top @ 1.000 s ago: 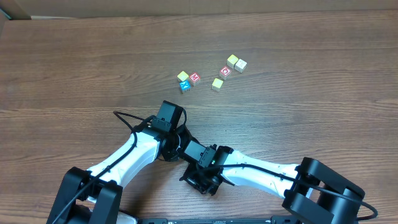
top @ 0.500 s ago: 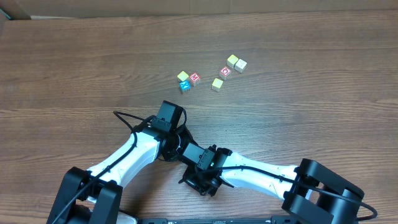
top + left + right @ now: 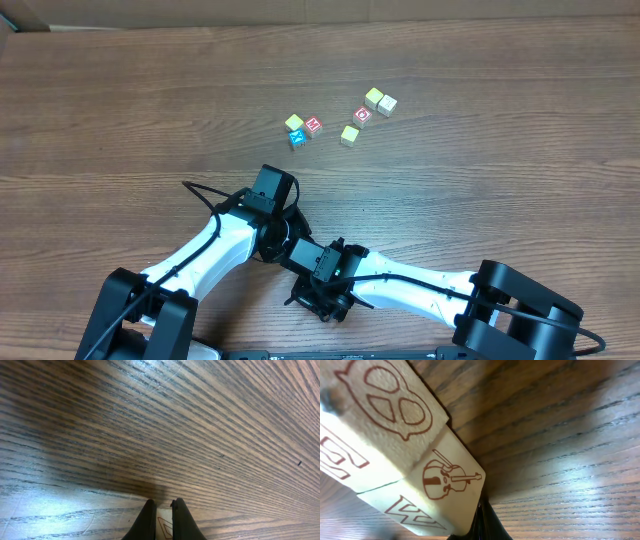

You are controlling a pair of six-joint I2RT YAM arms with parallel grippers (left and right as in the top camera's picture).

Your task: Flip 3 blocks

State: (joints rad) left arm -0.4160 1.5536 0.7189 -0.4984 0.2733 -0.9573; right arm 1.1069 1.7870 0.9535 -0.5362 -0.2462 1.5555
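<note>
Both clenched empty near the desk's [image 3: 500,180] front edge: left gripper [image 3: 163,506], and right gripper [image 3: 483,521] just beside two blocks [image 3: 445,482].

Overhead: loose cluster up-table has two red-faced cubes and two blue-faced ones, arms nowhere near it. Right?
Not quite. The overhead view shows only one blue-faced cube, at the cluster's left end. The red-faced count holds: a red-faced cube beside it, a second red-faced cube further right, but the left arm is close to the cluster.
</note>
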